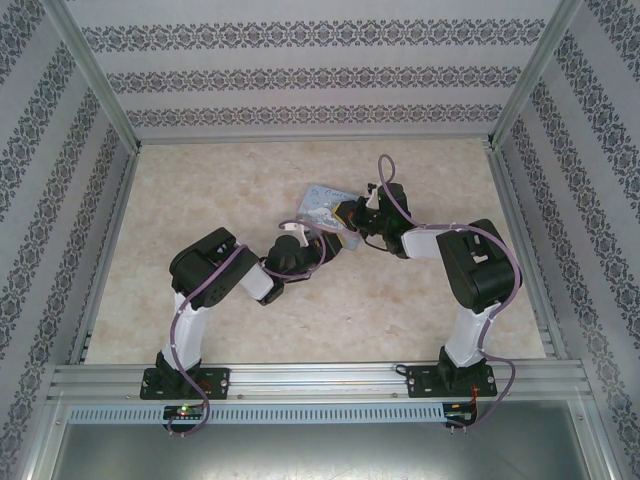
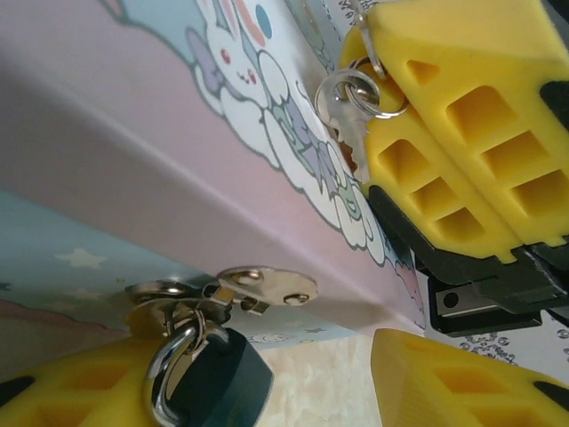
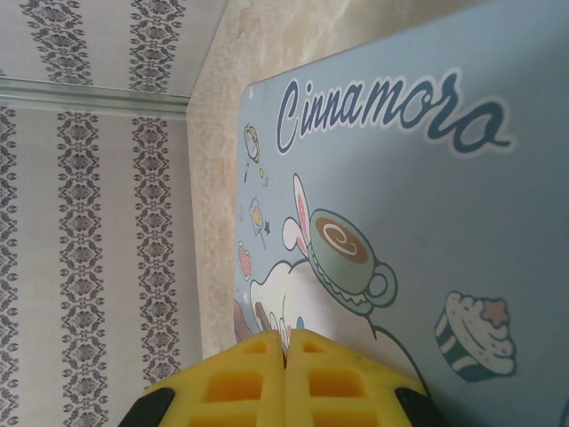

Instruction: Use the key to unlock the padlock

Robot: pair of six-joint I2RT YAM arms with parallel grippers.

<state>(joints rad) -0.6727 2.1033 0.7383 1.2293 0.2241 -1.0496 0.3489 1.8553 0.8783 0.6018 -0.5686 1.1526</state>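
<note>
At lower left of the left wrist view, the padlock hangs from the tin, between the fingers of the released left claw. At upper right, the clenched right claw pinches the key. Steadying the padlock first looks wisest.

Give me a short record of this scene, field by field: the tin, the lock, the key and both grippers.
tin: pale blue cartoon tin, metal hasp on its edge
padlock: teal padlock, shackle through the hasp
key: small key on a ring, sticking out of the right gripper's fingers, apart from the padlock
left gripper: left gripper open, fingers either side of the padlock
right gripper: right gripper shut on the key, over the tin
</note>
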